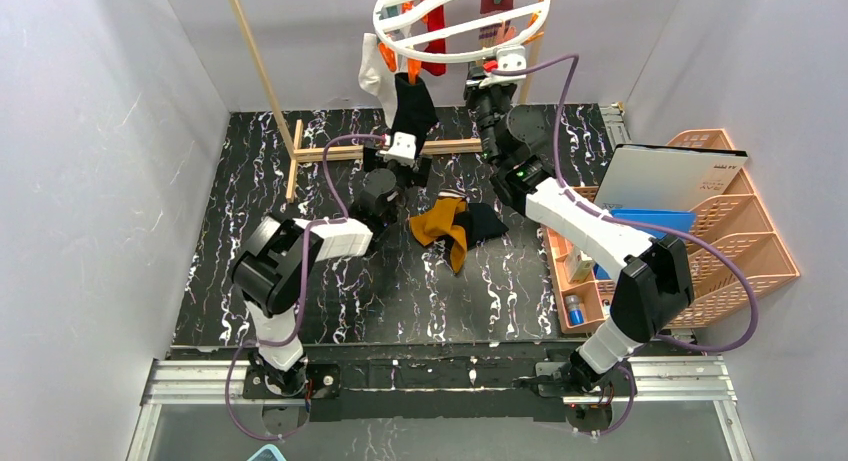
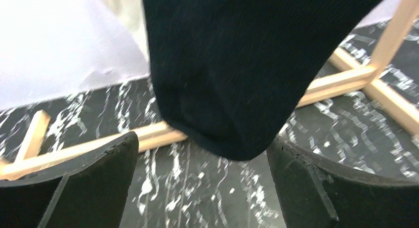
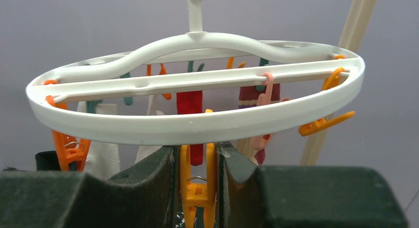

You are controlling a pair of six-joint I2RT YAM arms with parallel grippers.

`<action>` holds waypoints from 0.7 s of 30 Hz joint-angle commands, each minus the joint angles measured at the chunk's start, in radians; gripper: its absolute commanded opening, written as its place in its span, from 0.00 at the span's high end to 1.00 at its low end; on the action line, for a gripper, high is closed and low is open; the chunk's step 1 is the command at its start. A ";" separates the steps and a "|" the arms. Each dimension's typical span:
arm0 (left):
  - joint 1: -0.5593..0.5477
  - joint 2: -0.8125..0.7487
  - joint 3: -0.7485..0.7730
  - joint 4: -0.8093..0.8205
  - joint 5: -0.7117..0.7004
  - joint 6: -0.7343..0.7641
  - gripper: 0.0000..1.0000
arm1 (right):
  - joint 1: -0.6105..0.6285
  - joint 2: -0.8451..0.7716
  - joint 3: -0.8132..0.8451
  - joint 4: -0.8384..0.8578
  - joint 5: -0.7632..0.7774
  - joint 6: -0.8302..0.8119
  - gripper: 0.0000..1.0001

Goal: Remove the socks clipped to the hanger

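Grab lined up below white round plastic hanger (image 3: 197, 126)
Left gripper (image 2: 202, 144) fingers spread astride the hanging black fabric sock (image 2: 222, 65) toe; right gripper (image 3: 197, 154) pinches a yellow plastic clothespin (image 3: 197, 191). Close higher up, pull down steadily.

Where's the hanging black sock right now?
In the top view the black sock hangs from the near-left rim of the hanger, right of the white sock; the left wrist view shows its toe between the fingers of the open left tool.

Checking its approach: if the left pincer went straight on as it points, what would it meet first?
Most likely the black sock hanging just ahead of the left pincer, though depth is unclear.
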 commanded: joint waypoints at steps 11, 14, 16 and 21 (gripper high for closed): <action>0.024 0.026 0.067 0.285 0.345 -0.024 0.02 | -0.135 -0.056 0.004 -0.076 -0.005 0.112 0.89; 0.029 0.021 0.066 0.285 0.381 -0.039 0.02 | -0.162 -0.049 0.013 -0.103 -0.015 0.138 0.89; 0.035 0.026 0.073 0.286 0.404 -0.055 0.02 | -0.175 -0.044 0.020 -0.115 -0.019 0.147 0.89; 0.058 0.037 0.095 0.288 0.550 -0.131 0.02 | -0.202 -0.037 0.030 -0.138 -0.024 0.162 0.89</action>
